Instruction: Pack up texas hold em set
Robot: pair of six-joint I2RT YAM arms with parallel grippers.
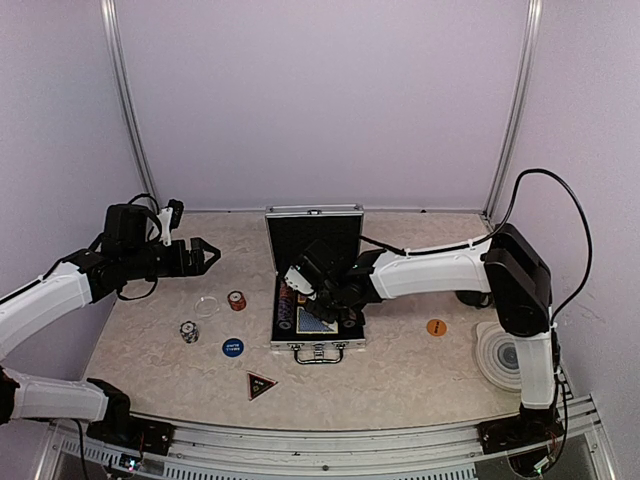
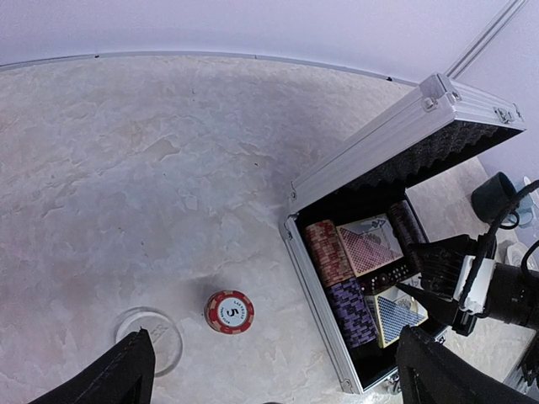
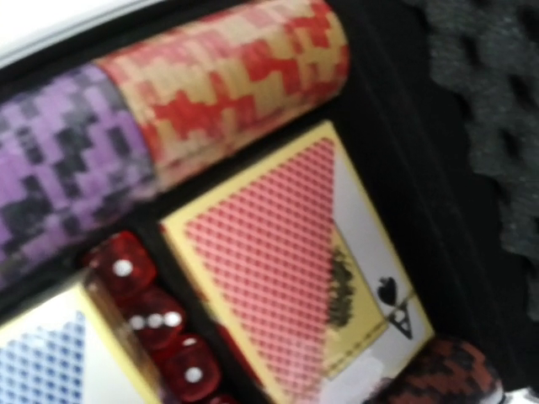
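Evidently mid-packing: right gripper [image 1: 324, 300], about half open, hovers inside the case [image 1: 315, 212]; left gripper [image 1: 207, 254], wide and empty, needs the red chip stack [image 2: 229, 311] ahead of its fingers [image 2: 126, 374].

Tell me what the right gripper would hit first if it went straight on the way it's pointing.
Most likely the red card deck lying in the open case. The right gripper points down into the case, and that deck fills the middle of its wrist view. The exact aim is uncertain.
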